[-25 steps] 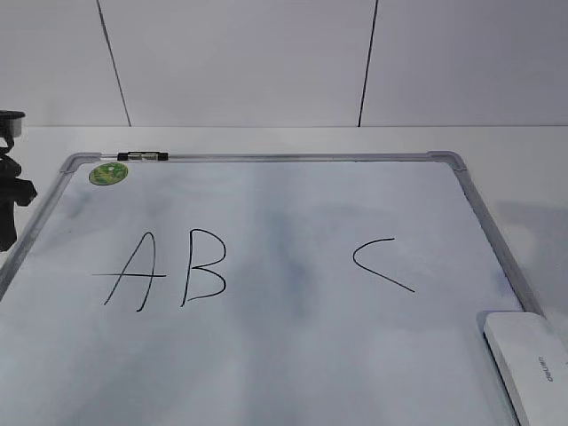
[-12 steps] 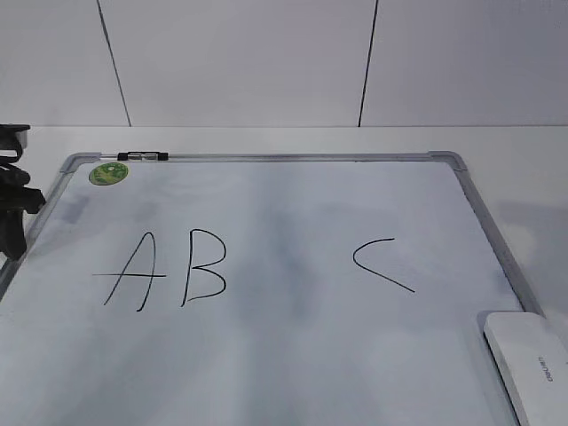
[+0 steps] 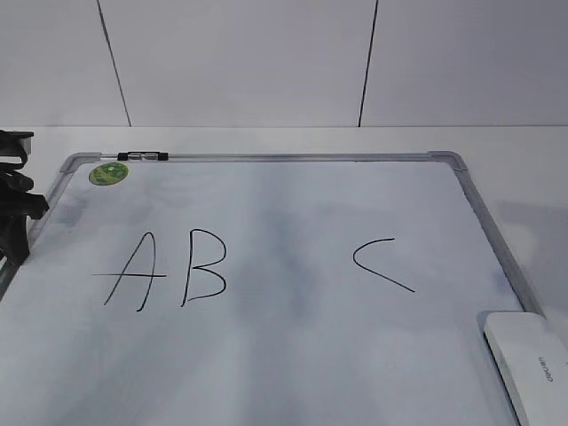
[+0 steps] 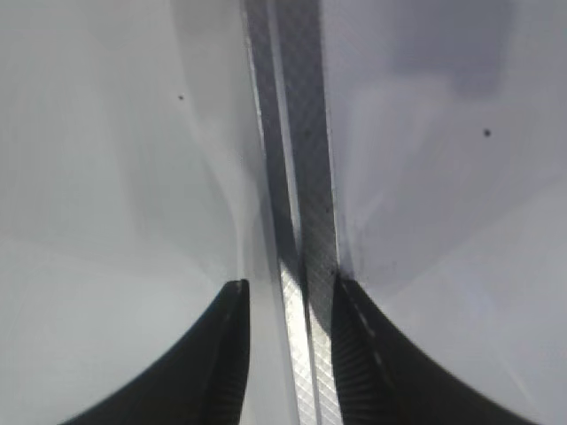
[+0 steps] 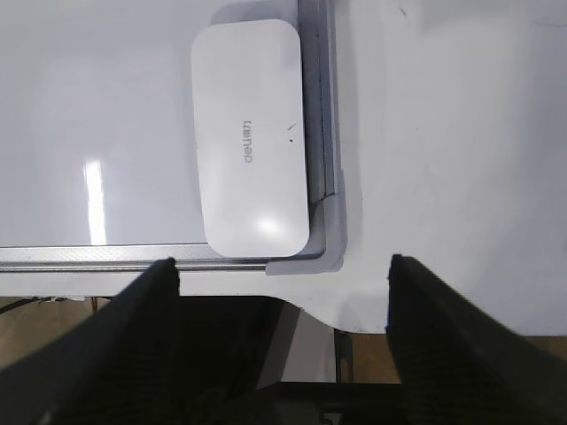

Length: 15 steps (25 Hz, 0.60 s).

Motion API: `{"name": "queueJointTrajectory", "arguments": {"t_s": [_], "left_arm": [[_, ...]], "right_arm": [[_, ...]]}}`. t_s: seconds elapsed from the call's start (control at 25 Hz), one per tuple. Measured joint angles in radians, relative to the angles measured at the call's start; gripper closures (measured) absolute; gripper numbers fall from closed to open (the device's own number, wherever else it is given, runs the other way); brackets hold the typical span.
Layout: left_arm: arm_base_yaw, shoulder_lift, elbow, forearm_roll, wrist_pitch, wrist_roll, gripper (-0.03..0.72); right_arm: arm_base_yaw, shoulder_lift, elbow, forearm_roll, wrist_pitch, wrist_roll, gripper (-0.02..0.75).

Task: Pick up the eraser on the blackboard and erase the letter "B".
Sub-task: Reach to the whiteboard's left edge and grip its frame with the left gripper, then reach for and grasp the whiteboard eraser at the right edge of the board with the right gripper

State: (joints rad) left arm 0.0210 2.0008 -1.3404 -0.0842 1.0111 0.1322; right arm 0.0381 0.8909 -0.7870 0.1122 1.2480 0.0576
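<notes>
The white glossy rounded-rectangular plastic eraser (image 5: pixel 252 137) is seen lying flat in the near right corner of the large white dry-erase blackboard (image 3: pixel 293 355) with its grey metal frame, its long edge against the frame's right rail and nothing gripping it. The hand-drawn black capital letter "B" (image 3: pixel 204 266) is found whole, just right of the black letter A (image 3: pixel 133 271) and well apart from the angular black C (image 3: pixel 382 264), so no wiping is judged to have been done. The right gripper (image 5: pixel 283 274) is held above the eraser's corner with its jaws spread wide and nothing between them. The left gripper (image 4: pixel 288 297) is set at the board's left rail, its jaws narrowed about the grey frame strip (image 4: pixel 297 177); whether it is actually pinched cannot be told. Picking up and erasing are judged to be left.
</notes>
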Motion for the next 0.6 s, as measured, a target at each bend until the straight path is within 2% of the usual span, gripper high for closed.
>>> {"name": "queueJointTrajectory", "arguments": {"t_s": [0.6], "left_arm": [[0.0,0.01,-0.009,0.0,-0.005,0.002,0.489]], "right_arm": [[0.0,0.0,0.0,0.0,0.0,-0.001,0.165]]}}
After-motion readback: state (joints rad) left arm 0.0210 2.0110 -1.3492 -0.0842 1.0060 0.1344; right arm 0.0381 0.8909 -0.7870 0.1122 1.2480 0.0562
